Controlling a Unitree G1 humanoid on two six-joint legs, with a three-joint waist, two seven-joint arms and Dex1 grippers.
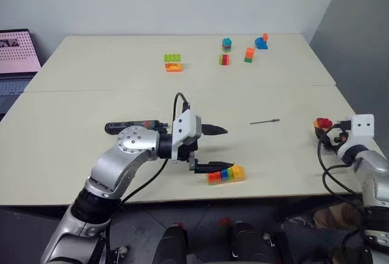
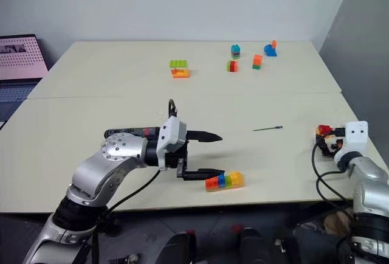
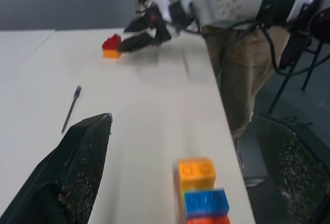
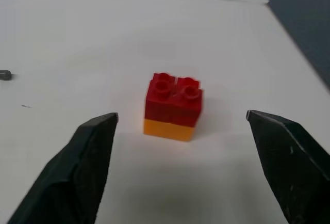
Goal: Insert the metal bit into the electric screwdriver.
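While both claws stand wide and empty, left gripper [image 1: 217,148] hovers by one rainbow brick bar [image 1: 226,174] at the near edge | right gripper [image 4: 180,131] faces one red-on-orange brick [image 4: 173,106] | one electric screwdriver [image 1: 130,127] lies behind the left wrist | one metal bit [image 1: 264,121] mid-table, apart | five brick clusters [image 1: 172,62] far back

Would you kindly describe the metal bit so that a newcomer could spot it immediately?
On the cream rectangular table, look right of centre. The thin dark grey metal bit lies flat, alone, between the two grippers. Unlike the coloured toy-brick stacks around it, it is needle-like.
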